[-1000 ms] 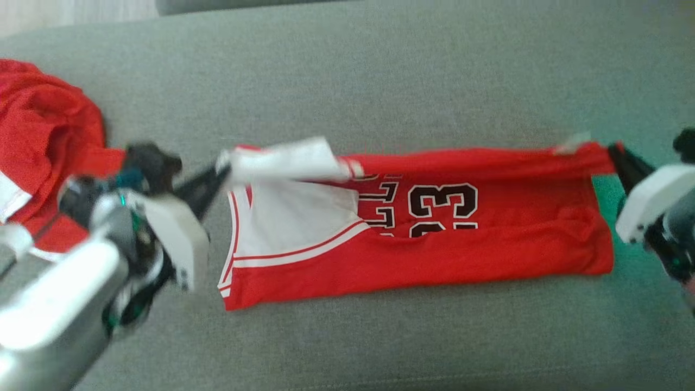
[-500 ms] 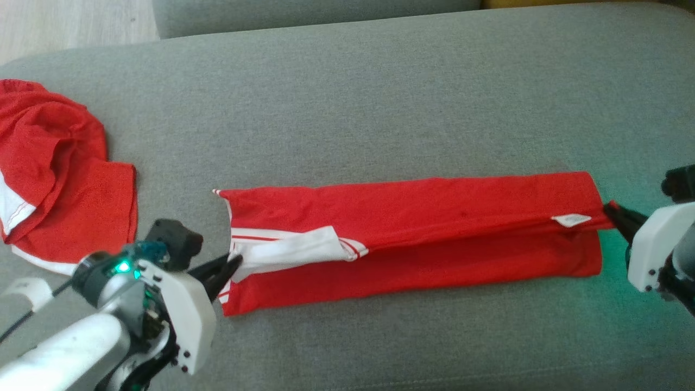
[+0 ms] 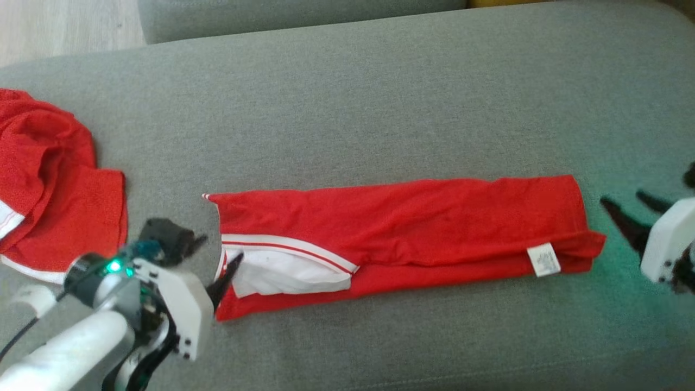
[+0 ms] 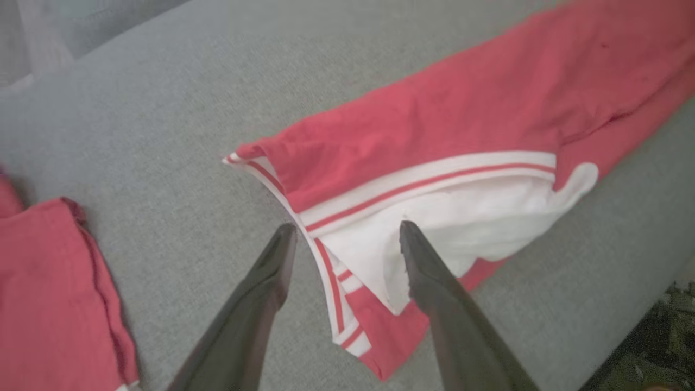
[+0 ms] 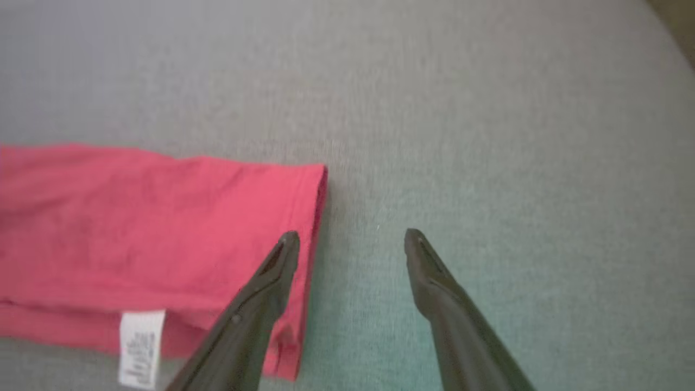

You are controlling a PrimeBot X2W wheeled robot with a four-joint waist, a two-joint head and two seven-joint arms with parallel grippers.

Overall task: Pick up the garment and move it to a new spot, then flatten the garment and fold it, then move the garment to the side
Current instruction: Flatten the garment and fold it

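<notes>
Jaws on both arms are spread wide and holding nothing. The left jaws straddle the striped end of the red jersey with white short sleeves and trim (image 3: 407, 228). The right jaws sit just off its hemmed end, over the grey woven couch cushion (image 3: 353, 98).

The jersey lies across the middle of the cushion, doubled lengthwise into a long narrow strip. It's well apart from the crumpled red garment (image 3: 49, 184) at the far left.

Handling, as I read it: this is light, limp cloth with no stiffness, and fabric like this probably slides on itself. A pinch on the top layer alone would likely peel the fold open. I'd grip at the two short ends, low and deep enough to catch every layer. At the left end, that means biting past the loose white panel (image 4: 461, 239).

What each view gives me:
- **Head view:** it has the whole strip, both ends and the spare garment. It also shows the right jaws standing clear of the hem.
- **Left wrist view:** it has the layering: red over the striped band, the white panel spilling out underneath, one dark finger (image 4: 260, 304) on the cushion side and the other over the white. I can't tell whether either finger touches cloth.
- **Right wrist view:** it has the stitched hem and the small white care label (image 5: 140, 347) on the near edge. One finger crosses the hem corner in that picture, so the head view settles the gap.
</notes>
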